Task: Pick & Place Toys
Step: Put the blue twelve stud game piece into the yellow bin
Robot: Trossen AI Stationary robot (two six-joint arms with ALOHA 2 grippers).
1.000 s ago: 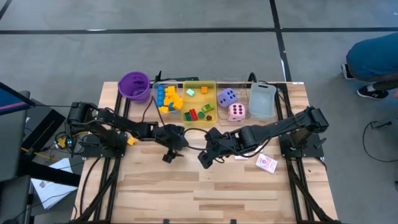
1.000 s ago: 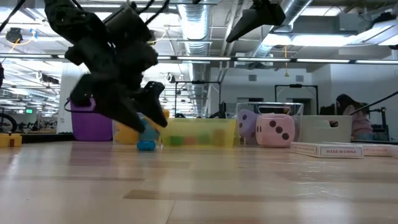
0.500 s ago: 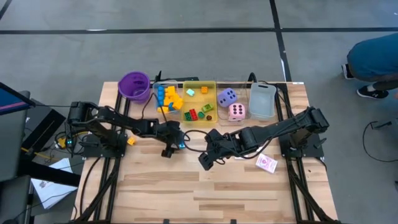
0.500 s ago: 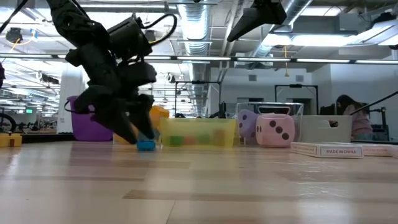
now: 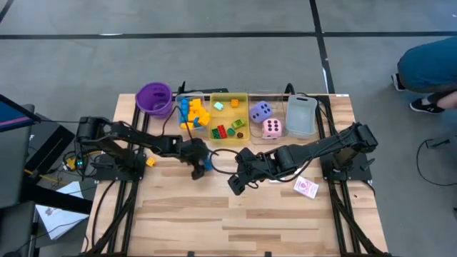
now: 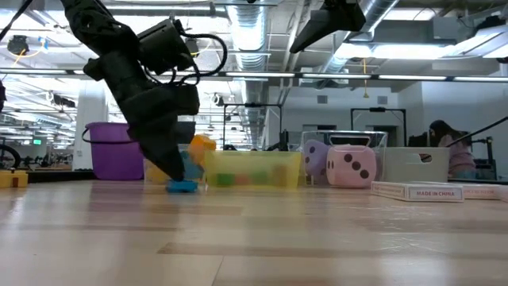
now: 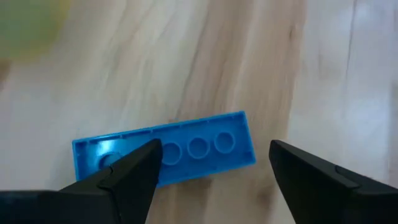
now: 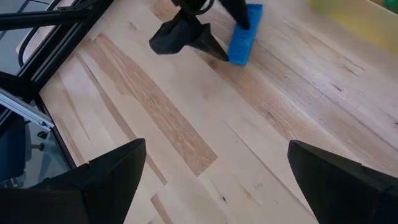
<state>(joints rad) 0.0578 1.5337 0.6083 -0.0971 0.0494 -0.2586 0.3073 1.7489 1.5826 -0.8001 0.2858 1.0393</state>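
Note:
A flat blue block point(image 7: 165, 149) with a row of studs lies flat on the table near its middle point(image 5: 208, 163). My left gripper point(image 7: 211, 155) is open and points down over it, one finger over one end of the block and the other past its other end; it also shows in the high view point(image 5: 200, 165) and the low view point(image 6: 171, 171). My right gripper point(image 5: 234, 184) is open and empty, just right of the middle of the table. More blocks lie in the trays at the far side. A red-patterned card pack point(image 5: 305, 188) lies flat at the right. My left gripper stands over the blue block with its fingers point(image 7: 134, 171) pointing down and apart along the block's length. I cannot tell whether a finger touches the block. The block lies flat on the table.
Along the far edge stand a purple cup point(image 5: 154, 97), a clear tray of yellow and blue blocks point(image 5: 191, 113), a yellow tray point(image 5: 230, 100), a purple die point(image 5: 260, 111), a pink die point(image 5: 271, 128) and a grey tray point(image 5: 301, 114). A small orange block point(image 5: 151, 161) lies at the left.
My left gripper has moved toward the table's far edge and slightly left, down over the blue block, and has tipped more upright. The block stays on the table.

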